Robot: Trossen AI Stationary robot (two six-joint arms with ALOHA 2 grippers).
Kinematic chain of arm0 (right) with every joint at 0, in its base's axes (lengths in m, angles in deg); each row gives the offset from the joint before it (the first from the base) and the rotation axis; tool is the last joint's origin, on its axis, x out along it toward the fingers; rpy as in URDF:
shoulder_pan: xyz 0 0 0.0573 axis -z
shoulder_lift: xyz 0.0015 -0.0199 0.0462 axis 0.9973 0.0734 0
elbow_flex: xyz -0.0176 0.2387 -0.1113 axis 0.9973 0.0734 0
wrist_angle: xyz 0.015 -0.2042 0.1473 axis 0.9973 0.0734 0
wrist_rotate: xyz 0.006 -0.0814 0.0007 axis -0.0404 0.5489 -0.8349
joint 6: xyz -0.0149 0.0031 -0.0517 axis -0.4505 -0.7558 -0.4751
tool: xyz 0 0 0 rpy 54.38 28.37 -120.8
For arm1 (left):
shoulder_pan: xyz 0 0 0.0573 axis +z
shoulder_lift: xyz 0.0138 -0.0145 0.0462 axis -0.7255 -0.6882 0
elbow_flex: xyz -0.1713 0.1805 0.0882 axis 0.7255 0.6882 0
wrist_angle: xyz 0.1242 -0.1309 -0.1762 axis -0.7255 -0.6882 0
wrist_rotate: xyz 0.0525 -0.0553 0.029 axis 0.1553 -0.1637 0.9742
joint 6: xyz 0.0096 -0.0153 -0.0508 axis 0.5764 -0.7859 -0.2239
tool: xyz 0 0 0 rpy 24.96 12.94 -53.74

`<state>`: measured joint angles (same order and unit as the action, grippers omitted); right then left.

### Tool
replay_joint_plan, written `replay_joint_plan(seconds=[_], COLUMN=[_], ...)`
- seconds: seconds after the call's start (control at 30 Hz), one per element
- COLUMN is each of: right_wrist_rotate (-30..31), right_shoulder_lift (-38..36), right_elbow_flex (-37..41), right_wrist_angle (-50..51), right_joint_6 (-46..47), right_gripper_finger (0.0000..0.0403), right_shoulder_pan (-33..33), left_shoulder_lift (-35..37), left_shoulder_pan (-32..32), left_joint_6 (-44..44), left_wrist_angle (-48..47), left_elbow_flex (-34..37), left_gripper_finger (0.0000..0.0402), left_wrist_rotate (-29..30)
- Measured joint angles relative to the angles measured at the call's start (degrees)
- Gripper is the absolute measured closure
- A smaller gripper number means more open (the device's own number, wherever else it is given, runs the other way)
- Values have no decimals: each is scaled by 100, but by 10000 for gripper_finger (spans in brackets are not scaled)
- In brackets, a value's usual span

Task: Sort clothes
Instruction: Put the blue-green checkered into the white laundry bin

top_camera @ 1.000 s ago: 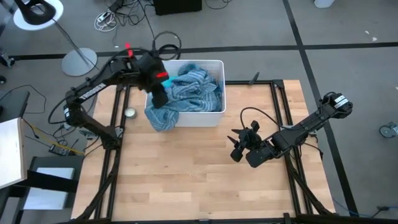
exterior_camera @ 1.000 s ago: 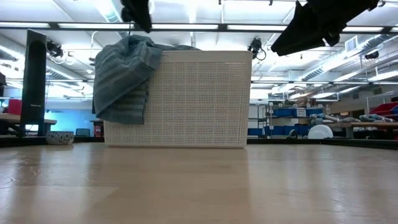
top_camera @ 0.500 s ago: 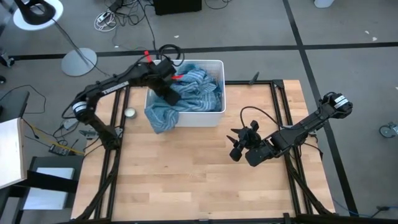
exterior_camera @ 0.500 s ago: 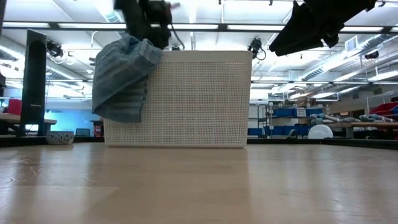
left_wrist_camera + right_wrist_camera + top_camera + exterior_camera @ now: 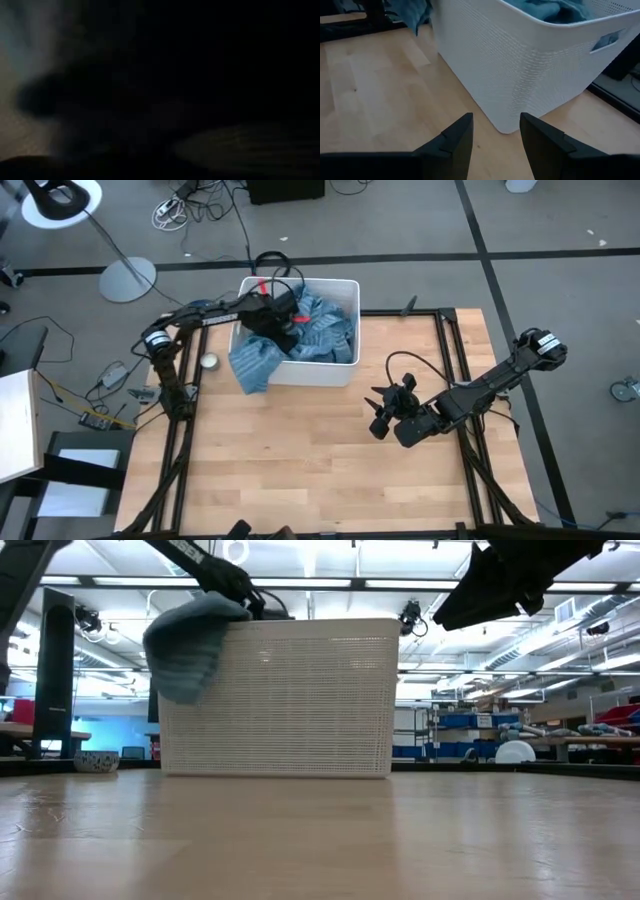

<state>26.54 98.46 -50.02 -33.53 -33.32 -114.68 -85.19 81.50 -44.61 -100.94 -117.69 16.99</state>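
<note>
In the high view a white bin sits in the upper middle of the frame, at the far edge of the wooden table. It is filled with blue-grey clothes, and one striped top hangs out over the bin's left rim and down its outer wall toward the table. The left gripper is reached into the left part of the bin, down among the clothes; its fingers are buried in fabric, and the left wrist view is almost wholly dark, so I cannot tell from the pictures what it is touching, though its fingers stand partly apart. In the low view the bin fills the middle of the frame, the striped top droops over its upper left corner, and the dark left arm comes down to the rim just beside it. The right gripper waits in the middle right of the high view, above bare table and well apart from the bin. In the right wrist view its two dark fingers stand apart with nothing between them, pointed at the bin's near corner. A small round bowl lies on the table just left of the bin.
</note>
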Motion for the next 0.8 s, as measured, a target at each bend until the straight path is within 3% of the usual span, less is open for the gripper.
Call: replay_joint_plan(seconds=[0.33,0.57,0.8], right_wrist_rotate=[1,5,5], right_shoulder_lift=[37,37,37], right_elbow_flex=[2,2,2], right_wrist_angle=[13,8,-6], right_joint_6=[-17,-16,-20], right_gripper_finger=[241,241,241], right_shoulder_pan=[11,13,13], left_shoulder_lift=[120,908,2051], left_shoulder_pan=[-88,-93,-183], left_joint_6=[413,448,454], left_wrist_angle=[-174,-197,-346], left_elbow_flex=[-531,-1038,-1070], left_gripper_finger=[266,266,266], left_wrist_rotate=[-106,-108,-120])
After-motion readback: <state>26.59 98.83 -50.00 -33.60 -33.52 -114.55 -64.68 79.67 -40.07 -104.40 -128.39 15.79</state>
